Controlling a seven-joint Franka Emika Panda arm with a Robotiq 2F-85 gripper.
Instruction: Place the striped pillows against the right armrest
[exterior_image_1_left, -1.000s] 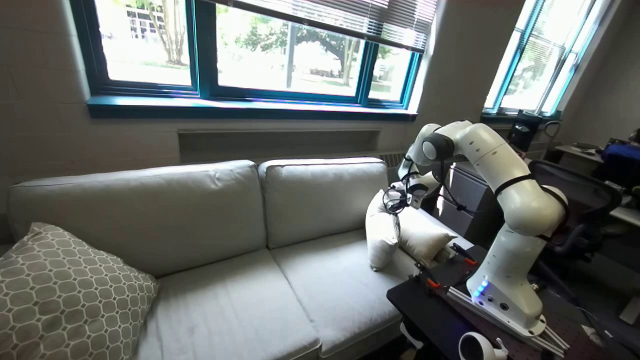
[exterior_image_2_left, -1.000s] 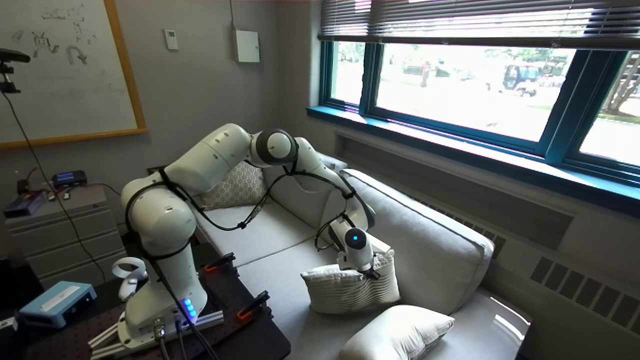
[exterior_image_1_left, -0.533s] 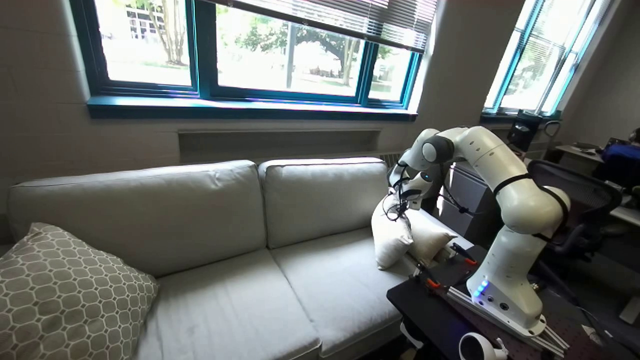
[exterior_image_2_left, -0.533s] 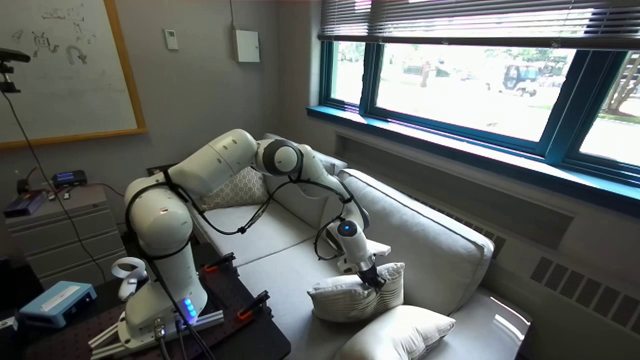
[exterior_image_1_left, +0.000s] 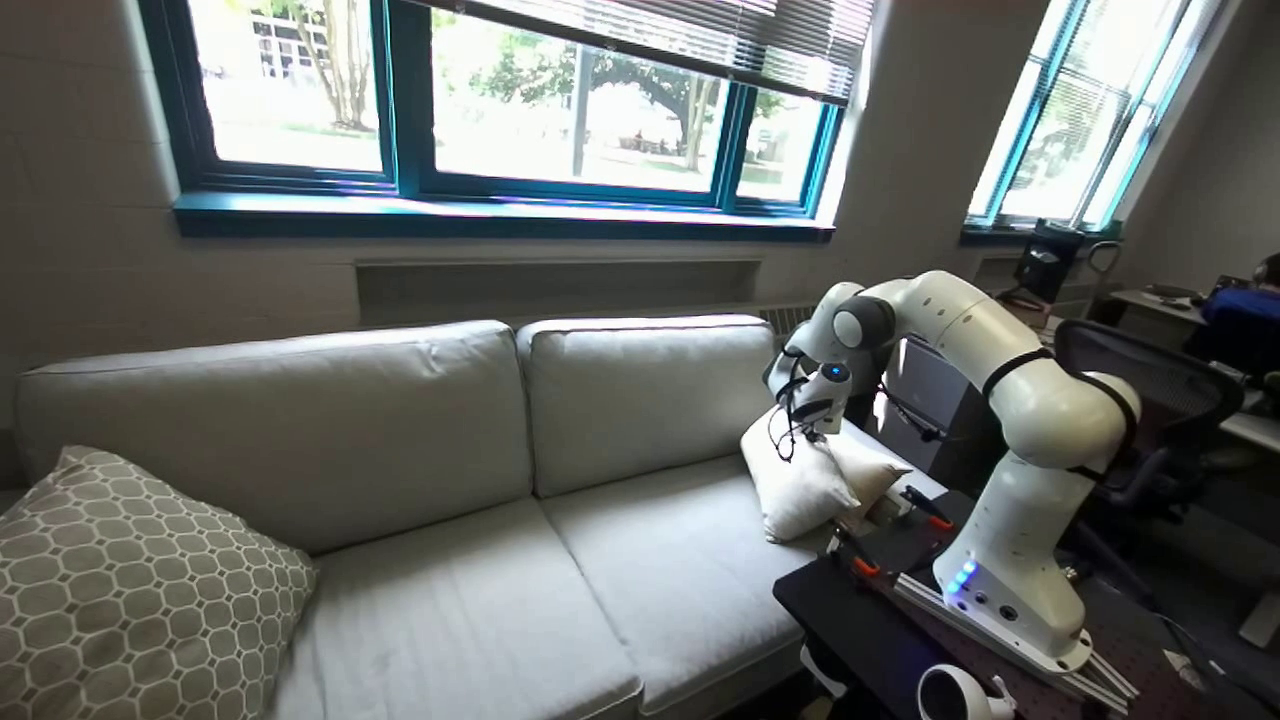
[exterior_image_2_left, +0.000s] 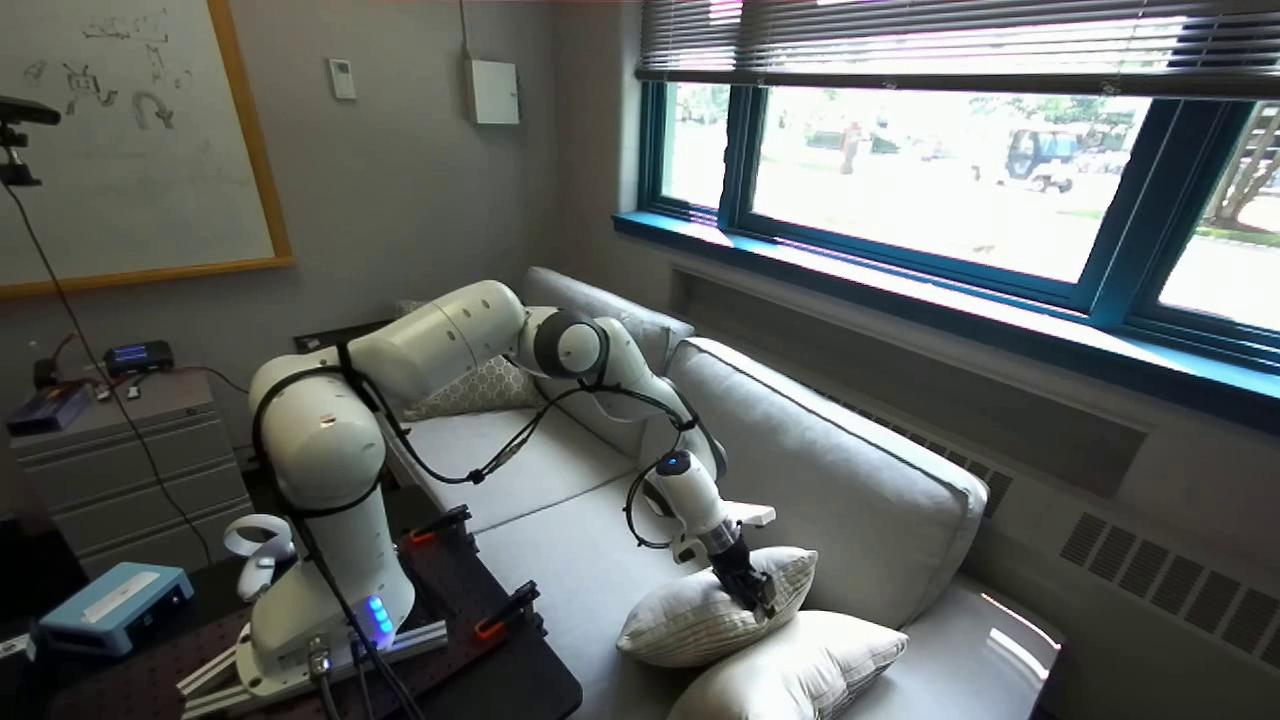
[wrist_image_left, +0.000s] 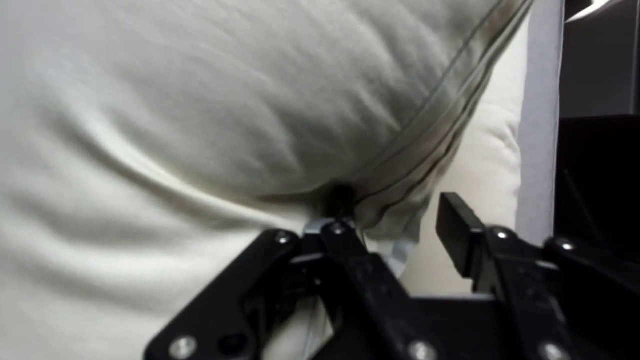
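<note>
One cream striped pillow (exterior_image_2_left: 690, 620) sits on the seat, tipped over toward the second striped pillow (exterior_image_2_left: 790, 670), in both exterior views. That second pillow lies against the right armrest (exterior_image_2_left: 985, 640), whose pale top (wrist_image_left: 542, 120) shows as a strip in the wrist view. My gripper (wrist_image_left: 397, 210) stands open at the edge of the tipped pillow. Its left finger presses into the fabric and the tip is hidden in a fold. The right finger pad (wrist_image_left: 457, 235) stands apart from that pillow, with the second one visible behind the gap.
A larger lattice-patterned pillow (exterior_image_1_left: 150, 590) rests at the far end of the sofa. Tall back cushions (exterior_image_1_left: 650, 400) rise behind the seat. The black robot table (exterior_image_1_left: 850, 600), with orange-tipped clamps, adjoins the sofa front. A dark cabinet (exterior_image_1_left: 925, 400) stands beyond the armrest.
My gripper has moved lower and tilted, and its jaws have come apart from the pillow's top edge. The nearer striped pillow has leaned over toward the second one and the armrest.
</note>
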